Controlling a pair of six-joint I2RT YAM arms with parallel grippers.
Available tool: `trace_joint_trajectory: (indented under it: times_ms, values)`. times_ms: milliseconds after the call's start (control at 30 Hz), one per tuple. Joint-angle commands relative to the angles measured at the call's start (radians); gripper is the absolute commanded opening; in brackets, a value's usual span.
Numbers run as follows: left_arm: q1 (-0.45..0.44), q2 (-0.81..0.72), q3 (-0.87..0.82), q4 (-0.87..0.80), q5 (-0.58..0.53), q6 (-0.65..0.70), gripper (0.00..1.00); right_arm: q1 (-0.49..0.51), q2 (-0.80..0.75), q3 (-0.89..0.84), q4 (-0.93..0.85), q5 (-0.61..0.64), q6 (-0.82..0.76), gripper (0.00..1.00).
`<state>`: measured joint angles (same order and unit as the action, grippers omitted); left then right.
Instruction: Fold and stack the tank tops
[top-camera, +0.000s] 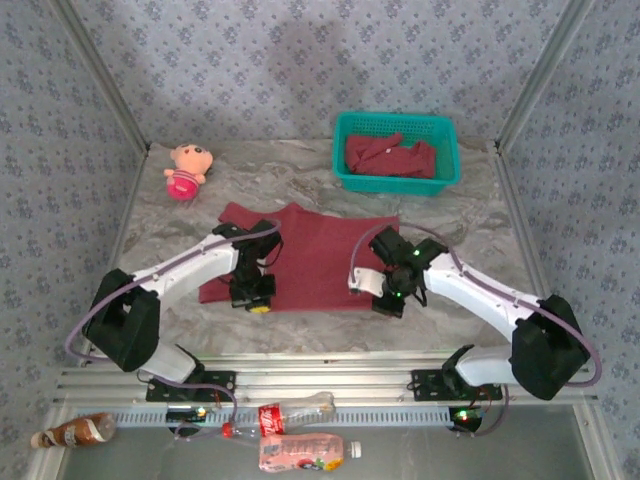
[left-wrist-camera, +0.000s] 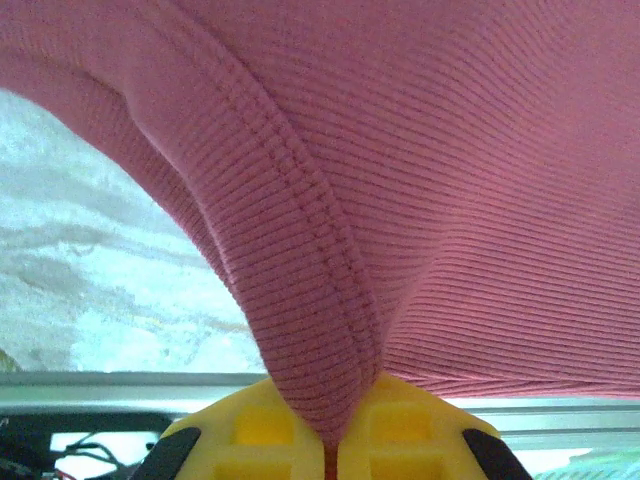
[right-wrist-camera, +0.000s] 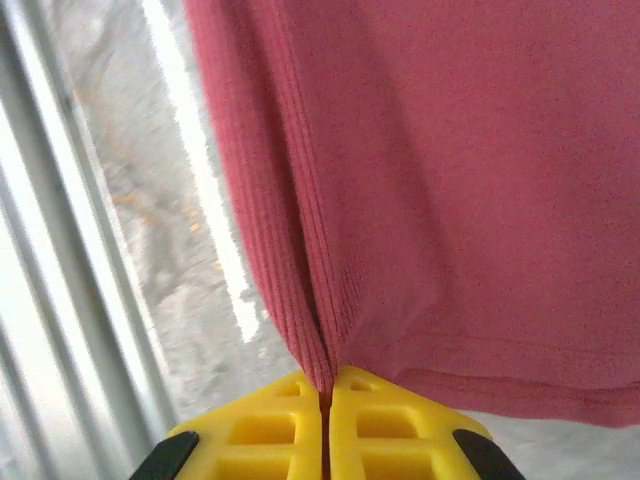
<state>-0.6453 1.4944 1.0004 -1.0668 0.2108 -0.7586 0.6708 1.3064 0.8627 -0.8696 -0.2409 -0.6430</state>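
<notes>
One tank top (top-camera: 320, 262) lengthwise left-right

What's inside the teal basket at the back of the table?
Crumpled maroon tank top cloth lies in the teal basket. Its folds cover whatever is beneath, so one top or several, I cannot tell.

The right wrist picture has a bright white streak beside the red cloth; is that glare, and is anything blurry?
Right wrist view: likely glare, blown out white beside the tank top, table behind soft; left wrist view: cloth ribs sharp, table washed out; top view: even light, faint shadows.
</notes>
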Motion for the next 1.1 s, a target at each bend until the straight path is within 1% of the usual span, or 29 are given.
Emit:
trace_joint_trajectory:
  times_ms: [0,33,100,233,400,533,733,900,1067]
  values:
    - [0.005,0.036,-0.026,0.022,0.027,-0.026,0.06,0.019,0.011,-0.043,-0.038,0.002,0.057,0.09]
    - [0.011,0.065,-0.014,0.035,0.033,-0.011,0.06,0.017,0.021,-0.041,-0.037,-0.025,0.051,0.09]
    - [0.019,0.134,0.039,0.045,0.035,0.028,0.07,0.007,0.047,-0.038,-0.005,-0.022,0.046,0.09]
    - [0.044,0.203,0.116,0.054,0.039,0.060,0.07,-0.045,0.091,-0.018,0.024,-0.027,0.020,0.10]
    - [0.078,0.243,0.163,0.049,0.045,0.089,0.08,-0.089,0.141,0.008,0.050,-0.026,-0.003,0.10]
    - [0.087,0.269,0.184,0.046,0.056,0.106,0.09,-0.118,0.176,0.037,0.063,-0.030,-0.019,0.12]
    - [0.097,0.307,0.204,0.045,0.070,0.128,0.10,-0.128,0.207,0.037,0.088,-0.017,-0.026,0.13]
    - [0.109,0.349,0.260,0.040,0.051,0.139,0.10,-0.135,0.222,0.041,0.138,0.016,-0.017,0.15]
    - [0.116,0.369,0.271,0.051,0.042,0.131,0.11,-0.140,0.231,0.045,0.169,0.062,-0.017,0.17]
